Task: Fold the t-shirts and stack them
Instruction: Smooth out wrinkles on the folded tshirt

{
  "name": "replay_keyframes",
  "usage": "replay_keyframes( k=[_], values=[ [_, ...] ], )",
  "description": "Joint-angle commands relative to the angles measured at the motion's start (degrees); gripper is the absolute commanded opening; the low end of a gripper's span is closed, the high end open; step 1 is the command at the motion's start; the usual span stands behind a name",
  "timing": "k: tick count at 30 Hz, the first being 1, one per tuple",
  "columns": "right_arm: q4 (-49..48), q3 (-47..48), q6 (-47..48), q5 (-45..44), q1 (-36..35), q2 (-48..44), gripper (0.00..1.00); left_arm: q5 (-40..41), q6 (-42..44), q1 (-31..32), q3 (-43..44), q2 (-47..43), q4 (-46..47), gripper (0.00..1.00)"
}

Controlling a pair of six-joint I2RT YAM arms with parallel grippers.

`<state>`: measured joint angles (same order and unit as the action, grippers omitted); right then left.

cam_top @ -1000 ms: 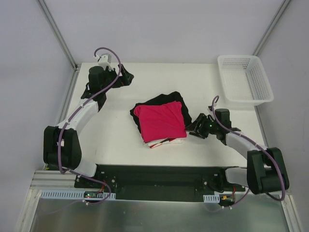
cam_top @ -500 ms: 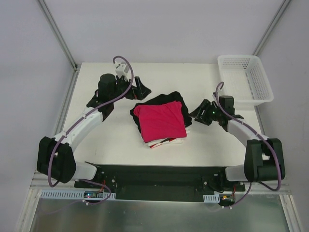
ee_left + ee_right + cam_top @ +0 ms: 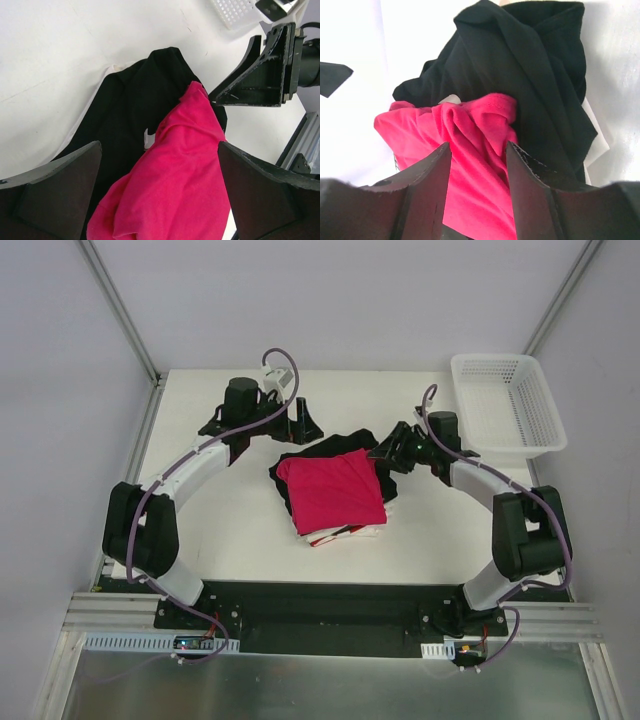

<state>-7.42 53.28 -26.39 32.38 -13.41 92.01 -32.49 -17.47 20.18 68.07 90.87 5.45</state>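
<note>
The left gripper (image 3: 298, 425), spread wide, and right gripper (image 3: 386, 452), half-parted, have swung inward. One pink t-shirt (image 3: 332, 491) tops one black t-shirt (image 3: 338, 445).

t-shirts (image 3: 332, 492) before, left of basket (image 3: 540, 445)

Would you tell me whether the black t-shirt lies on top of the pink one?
No, the pink t-shirt lies on top, with the black t-shirt showing from under its far edge.

White-shelled, black-jointed arms (image 3: 190, 472) are trailing purple cables (image 3: 283, 365); the left pincer (image 3: 300, 428) and right pincer (image 3: 386, 454) are showing matte black.
</note>
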Motion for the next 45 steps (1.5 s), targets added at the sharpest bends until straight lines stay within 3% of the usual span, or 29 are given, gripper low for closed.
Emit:
replay_keyframes(
  k=[1,6,12,19,29,45],
  values=[
    [-0.32,3.68,-0.94,2.59,0.49,-2.09,0.49,-3.46,1.48,0.03,2.86,0.54,-1.32,0.99],
    [3.11,5.26,1.35,1.36,0.14,-3.25,0.49,-4.68,1.39,0.29,2.07,0.36,-1.76,0.99],
    [0.04,2.62,0.55,0.93,-0.83,-1.31,0.48,-5.04,2.09,1.61,0.75,-1.75,-3.25,0.99],
    [-2.51,2.53,-0.06,0.76,-0.83,2.03,0.56,-5.57,1.65,2.58,-1.1,-4.29,-3.96,0.99],
    [-8.4,2.62,-3.57,2.6,-1.53,8.18,0.57,-5.22,2.0,2.67,-3.38,-7.64,-5.19,0.99],
    [-8.22,-1.68,-3.75,4.44,-4.52,2.92,0.58,-5.57,2.88,2.67,-3.12,-5.18,-6.51,0.99]
  ],
)
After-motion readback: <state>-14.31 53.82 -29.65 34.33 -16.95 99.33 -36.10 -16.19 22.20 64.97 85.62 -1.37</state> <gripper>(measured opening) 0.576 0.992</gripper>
